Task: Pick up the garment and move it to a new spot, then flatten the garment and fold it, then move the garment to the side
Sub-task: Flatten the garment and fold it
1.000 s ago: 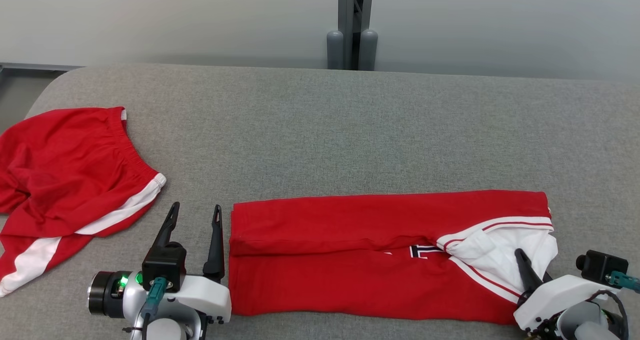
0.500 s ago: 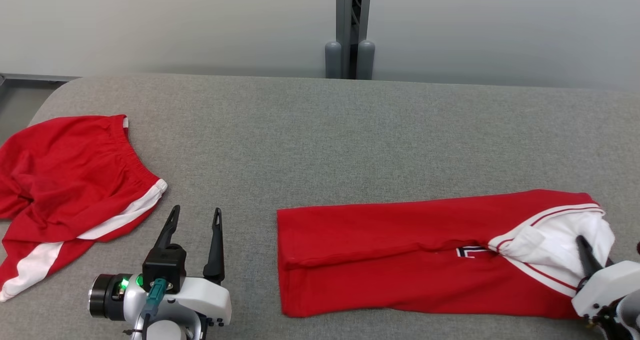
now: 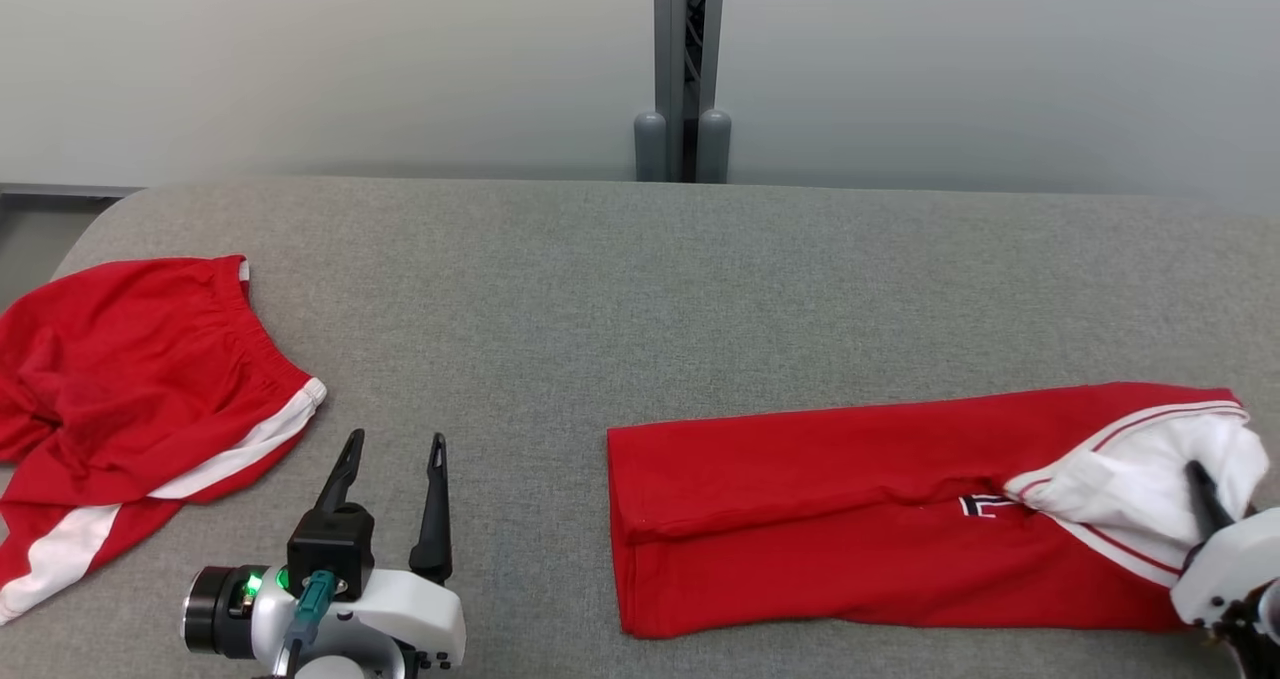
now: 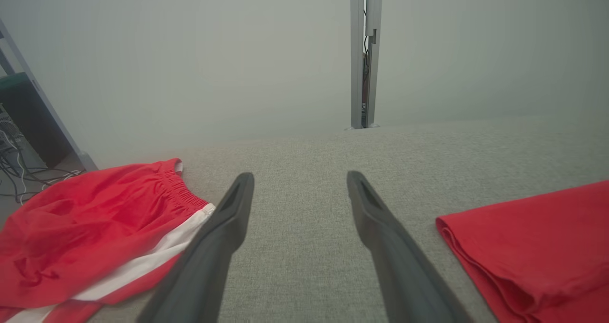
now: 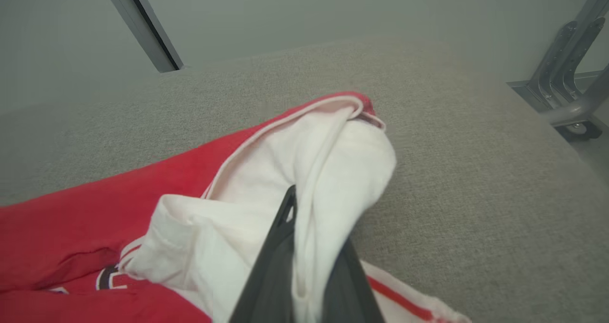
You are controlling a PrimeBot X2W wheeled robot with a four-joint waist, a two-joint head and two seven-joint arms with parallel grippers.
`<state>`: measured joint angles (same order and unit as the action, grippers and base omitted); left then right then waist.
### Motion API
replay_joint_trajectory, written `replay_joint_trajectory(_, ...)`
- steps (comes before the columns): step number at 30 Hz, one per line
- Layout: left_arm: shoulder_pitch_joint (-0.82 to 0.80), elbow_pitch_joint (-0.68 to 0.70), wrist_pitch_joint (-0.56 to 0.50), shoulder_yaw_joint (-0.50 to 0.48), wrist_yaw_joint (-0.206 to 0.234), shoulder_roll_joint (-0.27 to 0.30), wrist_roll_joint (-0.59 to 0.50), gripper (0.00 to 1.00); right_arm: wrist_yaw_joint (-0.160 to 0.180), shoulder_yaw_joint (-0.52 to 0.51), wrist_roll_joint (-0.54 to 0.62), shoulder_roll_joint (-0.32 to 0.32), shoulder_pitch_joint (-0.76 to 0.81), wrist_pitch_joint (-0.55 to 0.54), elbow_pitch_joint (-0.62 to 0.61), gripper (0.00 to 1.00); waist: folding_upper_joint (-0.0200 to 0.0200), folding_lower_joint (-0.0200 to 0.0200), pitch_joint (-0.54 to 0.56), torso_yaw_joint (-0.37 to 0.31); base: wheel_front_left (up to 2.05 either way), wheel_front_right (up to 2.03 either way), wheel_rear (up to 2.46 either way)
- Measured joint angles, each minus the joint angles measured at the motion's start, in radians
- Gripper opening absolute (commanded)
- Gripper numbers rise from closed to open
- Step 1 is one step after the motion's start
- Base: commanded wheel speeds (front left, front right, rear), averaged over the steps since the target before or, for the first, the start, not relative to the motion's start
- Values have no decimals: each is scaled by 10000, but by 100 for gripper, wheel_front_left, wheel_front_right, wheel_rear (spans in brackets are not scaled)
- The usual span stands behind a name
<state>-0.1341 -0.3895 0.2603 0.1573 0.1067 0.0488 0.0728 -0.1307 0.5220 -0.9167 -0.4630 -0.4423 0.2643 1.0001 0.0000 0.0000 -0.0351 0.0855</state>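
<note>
While low, R gripper [image 3: 1194,471] on garment [image 3: 850,504].

I saw a red garment [image 3: 850,519] with a white, red-striped sleeve, red shorts [image 3: 130,379] banded white, and a grey surface [image 3: 600,289].

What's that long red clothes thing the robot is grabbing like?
The folded red garment lies as a long flat strip on the grey table, to the robot's right. It looks like soft cloth, with a rumpled white part edged in thin red stripes at its right end and dark lettering near it. Its left end is a neat fold. The right gripper is shut on the white part.
</note>
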Motion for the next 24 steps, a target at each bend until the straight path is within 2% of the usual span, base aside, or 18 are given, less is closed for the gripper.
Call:
replay_joint_trajectory(6,138,-4,2,-33,61,0,90,100,0,529,-385,75,89,-194,-800,0,0,0,253,-163,0,0,0)
replay_joint_trajectory(12,276,31,0,-58,130,0,184,100,2,803,-1214,257,231,-878,-2096,0,0,0,388,-386,0,0,0)
replay_joint_trajectory(24,313,56,2,56,244,-2,476,100,2,518,-3120,1797,946,-2408,-4546,0,0,0,455,-647,0,0,0)
